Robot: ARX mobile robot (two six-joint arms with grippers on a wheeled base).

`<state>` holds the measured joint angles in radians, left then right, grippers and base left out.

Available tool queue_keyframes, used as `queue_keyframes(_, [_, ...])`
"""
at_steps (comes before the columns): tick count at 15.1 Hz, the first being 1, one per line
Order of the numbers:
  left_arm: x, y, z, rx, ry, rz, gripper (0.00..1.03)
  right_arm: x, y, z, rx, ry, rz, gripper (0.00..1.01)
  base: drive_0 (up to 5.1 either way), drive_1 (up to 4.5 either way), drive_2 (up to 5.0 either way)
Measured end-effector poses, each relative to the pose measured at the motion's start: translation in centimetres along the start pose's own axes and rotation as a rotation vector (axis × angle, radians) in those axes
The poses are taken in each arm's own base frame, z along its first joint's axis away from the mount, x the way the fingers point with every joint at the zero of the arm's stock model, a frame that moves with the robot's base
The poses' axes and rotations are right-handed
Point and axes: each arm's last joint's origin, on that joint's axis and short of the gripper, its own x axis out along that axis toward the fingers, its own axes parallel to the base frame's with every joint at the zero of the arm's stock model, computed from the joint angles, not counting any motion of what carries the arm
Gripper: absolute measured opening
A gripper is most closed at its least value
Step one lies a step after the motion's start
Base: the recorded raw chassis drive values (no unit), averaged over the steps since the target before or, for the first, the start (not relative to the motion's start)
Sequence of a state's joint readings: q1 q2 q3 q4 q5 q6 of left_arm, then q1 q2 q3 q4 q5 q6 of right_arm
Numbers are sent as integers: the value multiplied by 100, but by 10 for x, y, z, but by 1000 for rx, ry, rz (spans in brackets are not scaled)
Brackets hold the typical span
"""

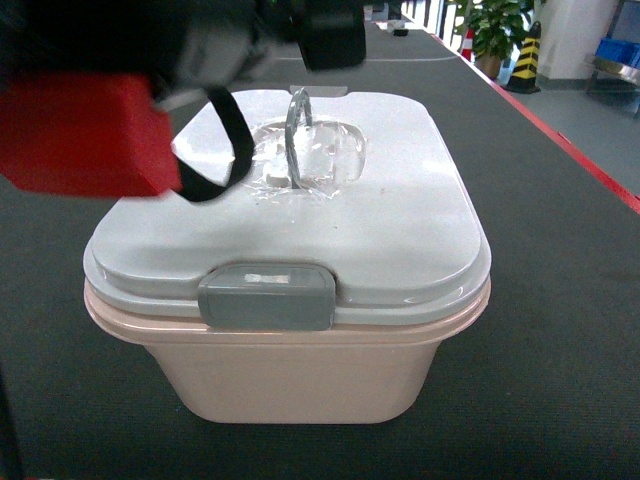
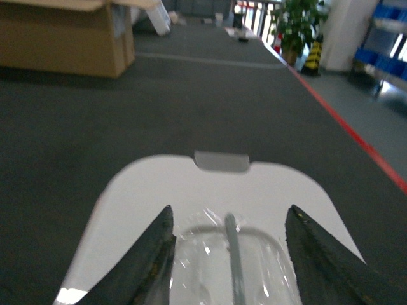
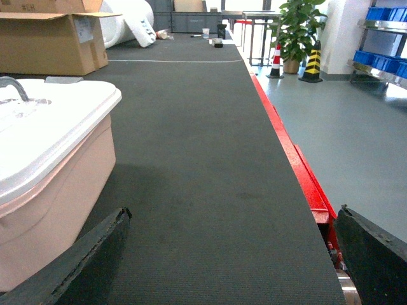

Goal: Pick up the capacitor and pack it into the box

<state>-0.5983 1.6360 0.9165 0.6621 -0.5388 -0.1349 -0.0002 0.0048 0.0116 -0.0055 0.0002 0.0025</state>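
Observation:
The pale pink box point(image 1: 300, 370) stands on the dark belt with its white lid point(image 1: 400, 230) on and the grey latch point(image 1: 266, 297) facing me. The grey handle point(image 1: 297, 135) stands upright in the lid's recess. My left arm point(image 1: 90, 130), blurred red and black, hangs over the lid's left rear. In the left wrist view the left gripper point(image 2: 230, 210) is open, its fingers either side of the handle point(image 2: 232, 241) and not touching it. My right gripper point(image 3: 234, 213) is open over bare belt, to the right of the box point(image 3: 57, 184). The capacitor is out of view.
A brown cardboard carton point(image 3: 51, 38) and a white sack point(image 3: 127, 22) sit far back on the left. The belt's red edge point(image 3: 286, 146) runs along the right, with floor, traffic cones point(image 3: 311, 63), a plant point(image 3: 299, 25) and blue crates point(image 3: 381, 13) beyond.

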Motion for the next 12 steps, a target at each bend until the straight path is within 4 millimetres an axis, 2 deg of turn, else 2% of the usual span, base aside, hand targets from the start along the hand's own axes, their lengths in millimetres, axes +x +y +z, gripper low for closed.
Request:
queue_keyframes(1, [-12,16,16,-36,-83,3,63,0,0,0,0,0,0,98,0,0,0])
queue_keyframes(2, [-24,32,23,-49,-151,-1,76,0,0,0,0,0,0,98,0,0,0])
queue_keyframes(3, [-40,52,24,-44,-216,30,90,0,0,0,0,0,0,98,0,0,0])
queue_keyframes(4, [-56,71,20,-23,-263,70,100,0,0,0,0,0,0,98,0,0,0])
queue_keyframes(5, [-76,94,12,11,-323,133,98,0,0,0,0,0,0,98,0,0,0])
queue_keyframes(7, [-107,119,-17,96,-342,208,98,0,0,0,0,0,0,98,0,0,0])
queue_keyframes(9, [-125,125,-45,185,-264,201,98,0,0,0,0,0,0,98,0,0,0])
queue_keyframes(12, [-128,123,-49,180,-184,176,98,0,0,0,0,0,0,98,0,0,0])
